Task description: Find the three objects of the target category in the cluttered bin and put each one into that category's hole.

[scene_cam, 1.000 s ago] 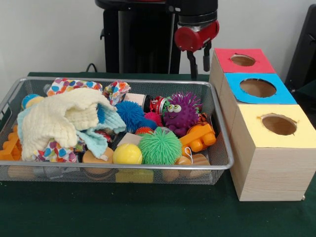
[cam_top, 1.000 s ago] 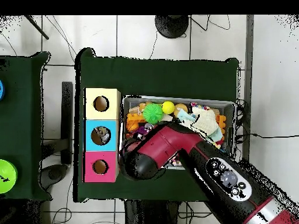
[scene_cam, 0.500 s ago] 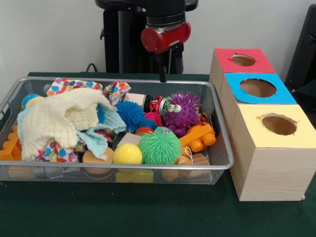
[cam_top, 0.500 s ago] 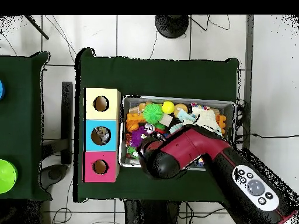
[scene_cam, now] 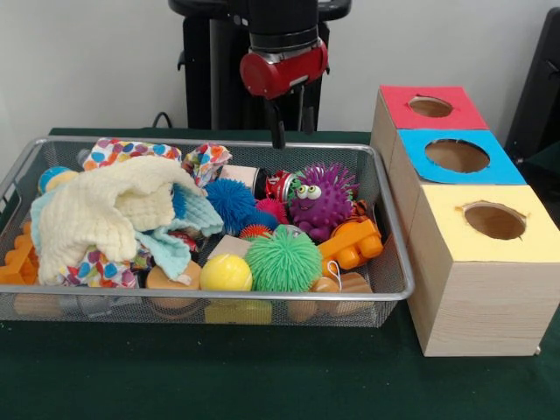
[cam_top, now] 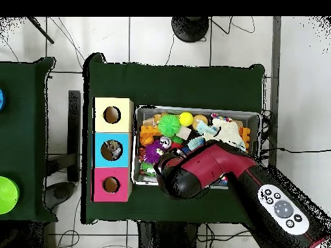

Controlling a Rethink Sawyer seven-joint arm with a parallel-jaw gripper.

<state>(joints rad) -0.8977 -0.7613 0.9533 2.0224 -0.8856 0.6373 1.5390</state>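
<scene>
Gripper [scene_cam: 278, 131] hangs above wire bin's [scene_cam: 389, 229] far rim, apparently searching the clutter, holding nothing visible; fingers spread wide.

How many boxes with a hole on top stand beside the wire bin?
3, in one row touching each other beside the wire bin: the red box farthest from the camera, the blue box in the middle, the yellow box nearest. None seems hidden.

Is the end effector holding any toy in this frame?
No, the end effector hangs above the bin's far rim with nothing in it, and the toys lie in the bin.
</scene>
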